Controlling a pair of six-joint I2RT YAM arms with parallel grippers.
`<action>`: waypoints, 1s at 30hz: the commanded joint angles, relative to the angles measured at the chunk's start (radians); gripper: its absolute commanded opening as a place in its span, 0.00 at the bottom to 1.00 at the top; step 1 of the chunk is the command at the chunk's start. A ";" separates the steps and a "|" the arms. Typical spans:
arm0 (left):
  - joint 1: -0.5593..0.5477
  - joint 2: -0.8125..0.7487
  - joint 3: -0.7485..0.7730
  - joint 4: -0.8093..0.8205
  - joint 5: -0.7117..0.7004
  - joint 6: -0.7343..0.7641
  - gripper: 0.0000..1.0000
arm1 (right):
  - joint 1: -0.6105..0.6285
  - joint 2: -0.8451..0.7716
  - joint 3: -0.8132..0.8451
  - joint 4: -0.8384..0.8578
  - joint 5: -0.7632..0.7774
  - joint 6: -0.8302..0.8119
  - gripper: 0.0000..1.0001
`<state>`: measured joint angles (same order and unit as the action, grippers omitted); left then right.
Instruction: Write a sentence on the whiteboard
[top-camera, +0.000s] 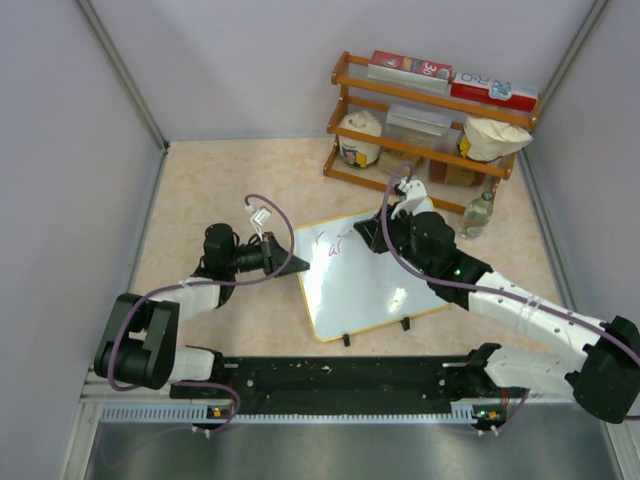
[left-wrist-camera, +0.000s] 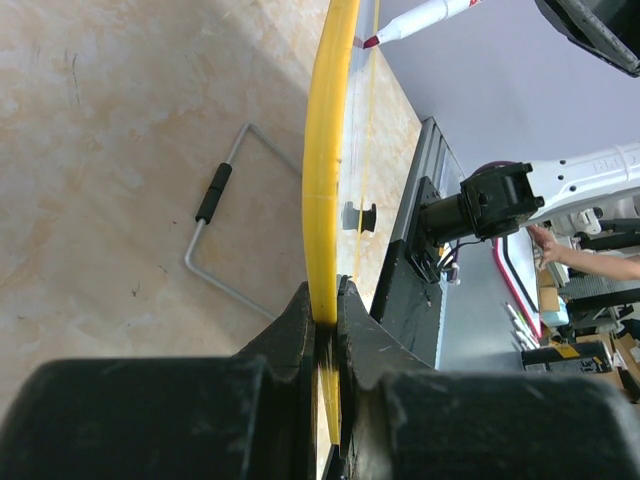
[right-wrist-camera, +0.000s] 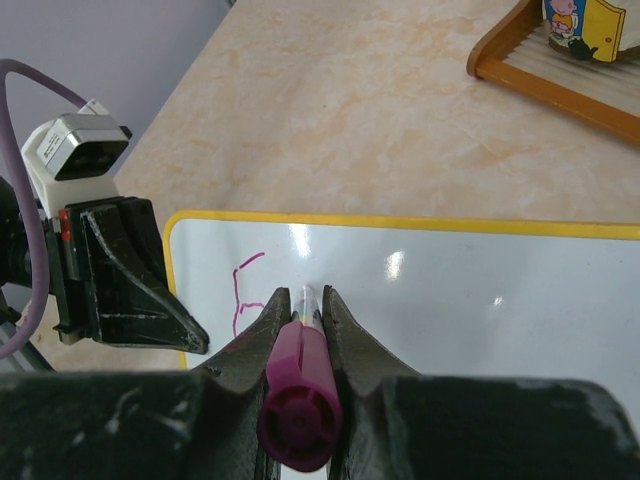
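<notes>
Whiteboard (top-camera: 365, 280) tight between left fingers (left-wrist-camera: 290, 330), marker (right-wrist-camera: 298, 400) tight between right fingers (right-wrist-camera: 345, 340), jar (top-camera: 358, 138) on rack (top-camera: 370, 181)

Glossy whiteboard (top-camera: 365, 280), wooden rack (top-camera: 430, 120), marbled tabletop (top-camera: 230, 180)

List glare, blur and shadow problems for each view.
Top external: even light, the whiteboard reflects softly. Right wrist: two bright glare spots on the board; the marker is blurred at its near end. Left wrist: the left end effector is dark and out of focus, the board frame sharp.
</notes>
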<state>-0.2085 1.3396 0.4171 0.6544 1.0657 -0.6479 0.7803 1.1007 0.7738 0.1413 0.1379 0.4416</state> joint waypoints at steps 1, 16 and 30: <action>-0.015 -0.011 0.017 0.007 -0.001 0.088 0.00 | -0.013 -0.053 -0.007 0.037 0.029 -0.001 0.00; -0.015 -0.010 0.017 0.005 -0.003 0.090 0.00 | -0.027 -0.085 -0.053 0.015 0.014 -0.004 0.00; -0.015 -0.011 0.017 0.005 -0.001 0.090 0.00 | -0.027 -0.056 -0.077 0.014 0.008 0.008 0.00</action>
<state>-0.2085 1.3392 0.4175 0.6506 1.0660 -0.6426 0.7624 1.0389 0.7113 0.1417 0.1326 0.4496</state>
